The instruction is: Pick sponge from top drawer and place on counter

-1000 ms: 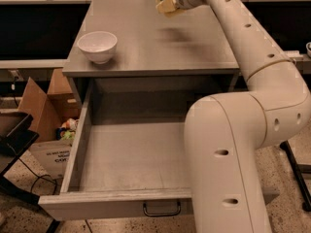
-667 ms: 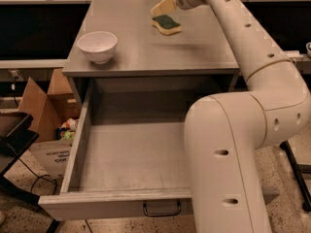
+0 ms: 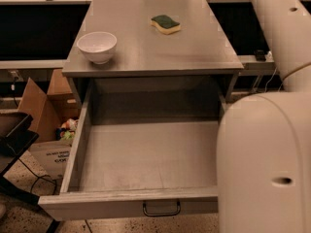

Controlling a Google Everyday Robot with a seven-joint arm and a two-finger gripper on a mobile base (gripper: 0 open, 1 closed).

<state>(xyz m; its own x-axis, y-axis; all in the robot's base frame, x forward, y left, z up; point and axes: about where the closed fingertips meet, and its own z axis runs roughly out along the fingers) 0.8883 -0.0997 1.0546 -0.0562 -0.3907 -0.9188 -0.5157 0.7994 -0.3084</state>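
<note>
Claw out of view; sponge [image 3: 165, 24] on counter [image 3: 146, 50].

Dim, warm yellowish light, falling from above. Worktop [image 3: 146, 52] evenly lit with a faint sheen. Deep shadow under it, across the back wall of the top drawer [image 3: 146, 154]; drawer floor mid-grey. Recesses upper left and upper right near black. Pale arm [image 3: 277, 33] at right is brightest. Claw outside the frame; arm exits top right.
</note>
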